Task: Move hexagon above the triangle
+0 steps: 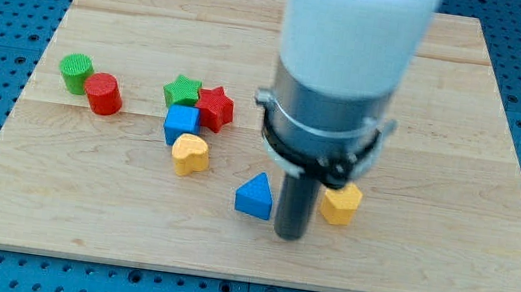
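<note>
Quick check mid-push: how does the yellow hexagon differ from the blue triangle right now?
The yellow hexagon is yellow with flat sides, while the blue triangle is blue and comes to a point at its top. The hexagon lies on the view's right of my tip and is partly hidden behind the rod; the triangle lies on its left, fully visible. Both sit at about the same height in the view, flanking the rod.

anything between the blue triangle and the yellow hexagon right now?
Yes: my tip, the rod's lower end, stands between blue triangle and yellow hexagon in the camera view.
</note>
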